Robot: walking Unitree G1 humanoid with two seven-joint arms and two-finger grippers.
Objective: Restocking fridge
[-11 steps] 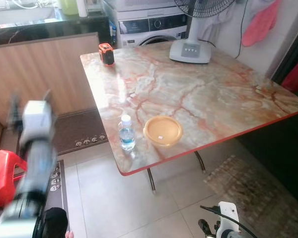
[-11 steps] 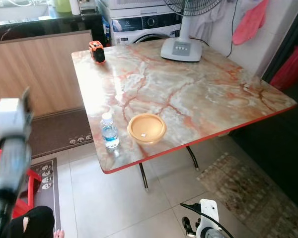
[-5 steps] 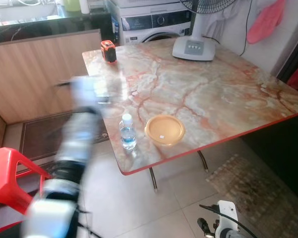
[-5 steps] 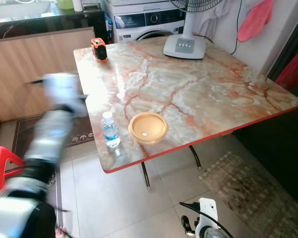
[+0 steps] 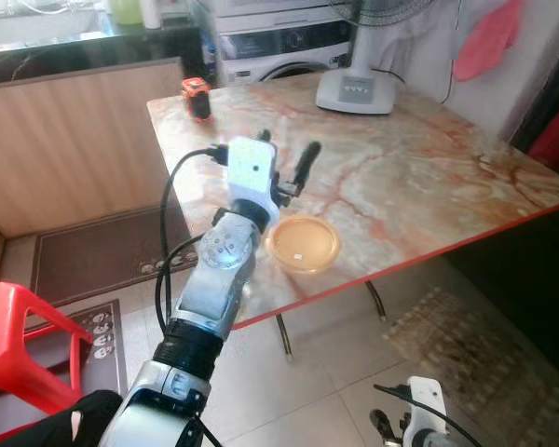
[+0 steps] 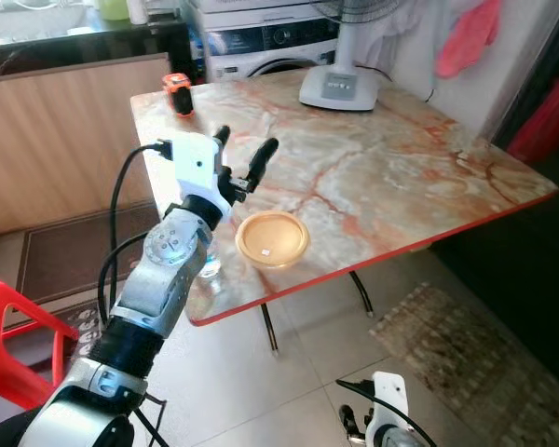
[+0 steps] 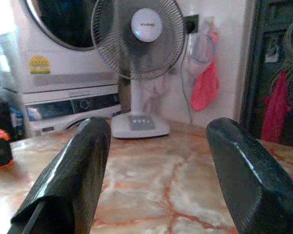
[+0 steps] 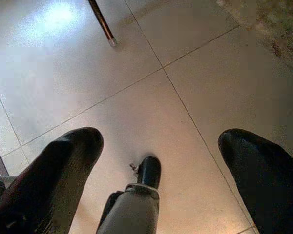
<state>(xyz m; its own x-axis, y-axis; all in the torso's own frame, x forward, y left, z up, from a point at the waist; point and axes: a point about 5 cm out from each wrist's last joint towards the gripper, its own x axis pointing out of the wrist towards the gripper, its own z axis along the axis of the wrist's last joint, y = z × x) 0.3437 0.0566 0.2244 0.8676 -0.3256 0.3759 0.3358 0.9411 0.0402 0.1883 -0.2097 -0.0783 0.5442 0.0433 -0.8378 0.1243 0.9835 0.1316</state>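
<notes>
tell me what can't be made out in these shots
- Water bottle: in the eye views, mostly hidden behind the raised left arm.
- Fan: head cut off by the top edge in the eye views.
- Orange container: contents unreadable through the lid.
- Right gripper: hanging over floor tiles.

Your table [image 5: 429, 177] carries a bowl [image 5: 303, 244] near its front edge. A fan [image 5: 359, 88] stands at the back, a small box [image 5: 196, 96] at the back-left corner. A stool [image 5: 19, 340] stands on the floor to your left.
</notes>
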